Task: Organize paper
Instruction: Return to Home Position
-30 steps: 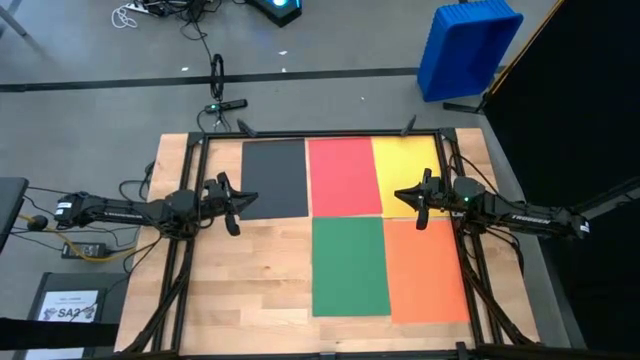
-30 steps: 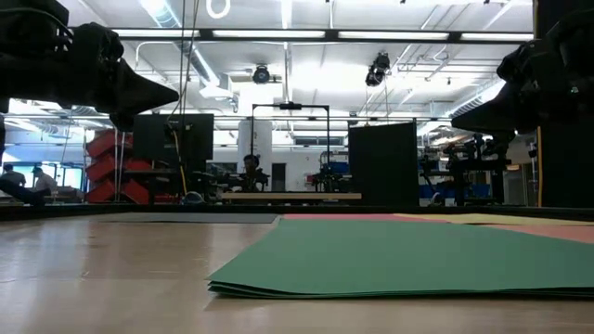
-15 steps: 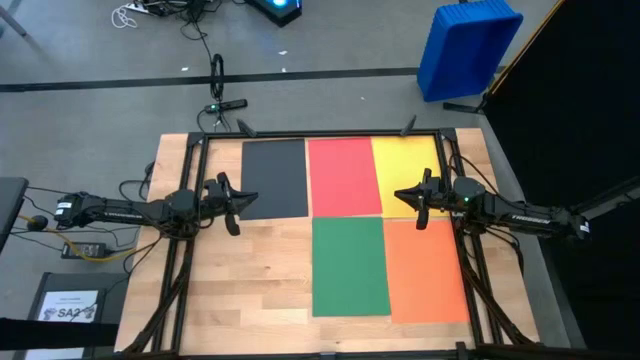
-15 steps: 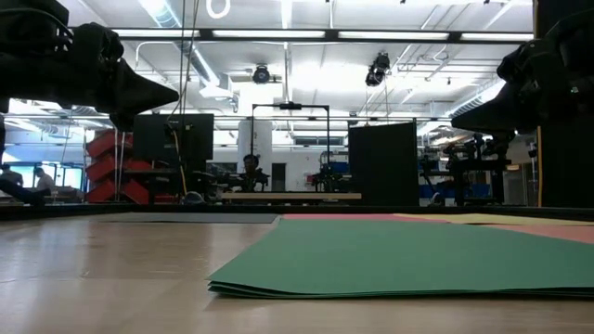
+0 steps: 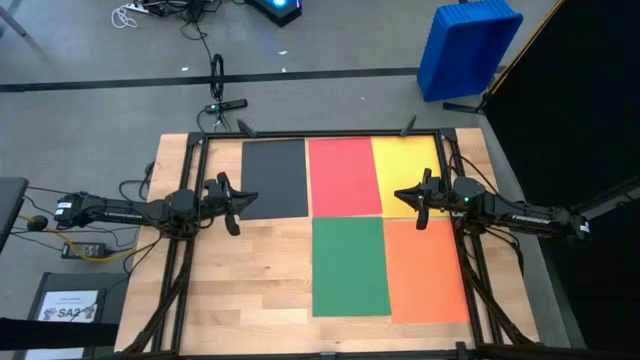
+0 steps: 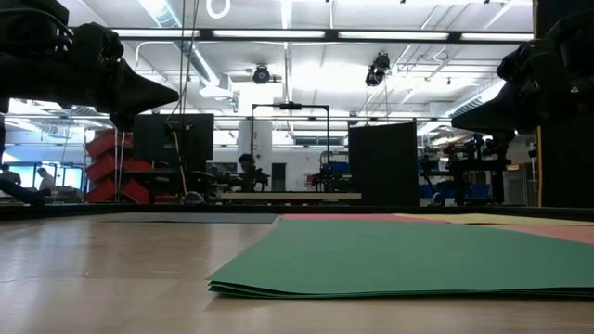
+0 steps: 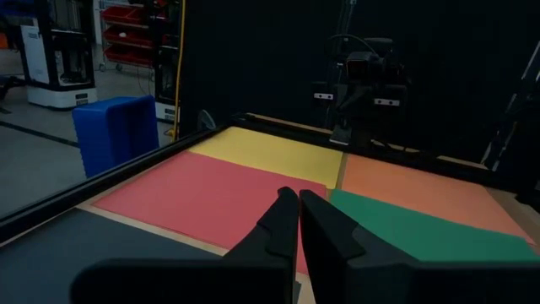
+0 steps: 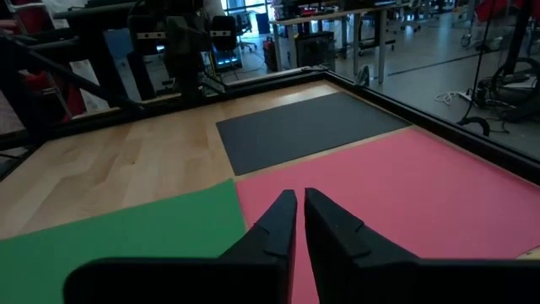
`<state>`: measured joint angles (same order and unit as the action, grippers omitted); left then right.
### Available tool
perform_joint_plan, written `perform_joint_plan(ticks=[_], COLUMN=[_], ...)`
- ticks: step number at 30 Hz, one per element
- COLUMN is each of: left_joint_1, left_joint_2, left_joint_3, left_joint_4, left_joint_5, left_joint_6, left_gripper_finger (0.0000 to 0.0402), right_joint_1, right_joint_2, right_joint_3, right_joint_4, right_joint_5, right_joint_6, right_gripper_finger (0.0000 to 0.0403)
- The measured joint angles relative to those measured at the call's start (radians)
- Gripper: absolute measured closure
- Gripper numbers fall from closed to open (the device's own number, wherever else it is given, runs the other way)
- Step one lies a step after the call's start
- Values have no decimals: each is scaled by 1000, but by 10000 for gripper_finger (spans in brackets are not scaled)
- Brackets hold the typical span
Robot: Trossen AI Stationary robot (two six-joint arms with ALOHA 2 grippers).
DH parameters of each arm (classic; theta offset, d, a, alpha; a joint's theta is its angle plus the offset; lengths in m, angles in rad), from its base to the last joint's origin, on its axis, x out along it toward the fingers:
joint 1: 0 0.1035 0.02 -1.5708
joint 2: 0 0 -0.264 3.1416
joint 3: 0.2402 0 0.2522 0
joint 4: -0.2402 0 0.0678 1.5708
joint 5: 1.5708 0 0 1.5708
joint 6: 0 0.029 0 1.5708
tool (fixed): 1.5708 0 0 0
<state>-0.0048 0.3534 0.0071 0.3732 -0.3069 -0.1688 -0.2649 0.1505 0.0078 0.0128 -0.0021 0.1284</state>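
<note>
Left gripper (image 5: 240,204): fingers together, empty, centre-left.
Right gripper (image 5: 405,197): together, empty, centre-right.
Paper (image 5: 350,265): five colour blocks, centre and right.

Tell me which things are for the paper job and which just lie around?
For the job: black paper, red paper, yellow paper, green paper, orange paper, left arm, right arm (waiting at the sides).
Lying around: blue bin, white sheet.

1. The whole table (image 5: 260,280) is seen from directly overhead, with the surrounding floor included.
2. The tabletop is viewed level from surface height; the green paper (image 6: 399,260) lies nearest, with the room behind.
3. The left wrist view is directed across the table at the right arm (image 7: 363,84).
4. The right wrist view is directed at the left arm (image 8: 181,42); the red paper (image 8: 405,194) is shared by both wrist views.
</note>
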Motion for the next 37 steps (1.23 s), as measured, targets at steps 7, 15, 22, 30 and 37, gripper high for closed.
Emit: perform_joint_plan(ticks=[7,15,22,30,37], left_joint_1=[0,0,0,0,0], left_joint_2=[0,0,0,0,0], left_joint_3=[0,0,0,0,0], left_joint_4=[0,0,0,0,0], left_joint_5=[0,0,0,0,0], left_joint_6=[0,0,0,0,0], left_gripper_finger=[402,402,402,402,402], right_joint_1=[0,0,0,0,0], right_joint_2=[0,0,0,0,0], right_joint_3=[0,0,0,0,0], right_joint_4=[0,0,0,0,0], right_joint_5=[0,0,0,0,0], right_joint_6=[0,0,0,0,0], right_gripper_finger=[401,402,400,398,400])
